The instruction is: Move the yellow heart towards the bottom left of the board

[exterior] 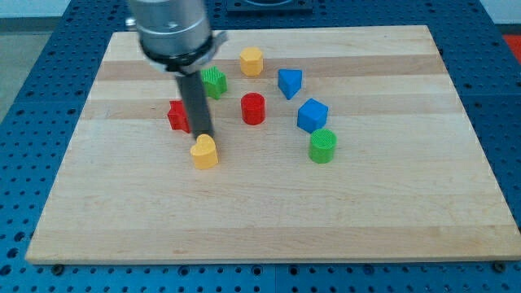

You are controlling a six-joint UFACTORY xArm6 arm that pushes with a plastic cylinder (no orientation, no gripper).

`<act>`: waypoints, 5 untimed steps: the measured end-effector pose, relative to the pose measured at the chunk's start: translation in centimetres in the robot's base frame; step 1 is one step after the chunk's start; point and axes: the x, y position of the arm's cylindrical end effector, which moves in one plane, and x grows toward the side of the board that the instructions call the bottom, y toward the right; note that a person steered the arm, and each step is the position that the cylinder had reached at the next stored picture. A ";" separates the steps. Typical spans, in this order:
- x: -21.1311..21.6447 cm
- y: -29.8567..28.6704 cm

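Note:
The yellow heart (204,152) lies on the wooden board (269,220), left of the middle. My tip (203,134) stands right at the heart's top edge, on the side towards the view's top, and seems to touch it. The rod rises from there and partly hides a red block (177,115) just left of it and a green block (216,81) above it.
A yellow hexagonal block (251,61) sits near the top. A red cylinder (253,108) is at the middle. A blue triangular block (289,83), a blue cube (312,115) and a green cylinder (323,146) lie to the right.

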 end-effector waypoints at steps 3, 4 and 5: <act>0.7 3.2; 1.3 0.9; 2.7 -1.8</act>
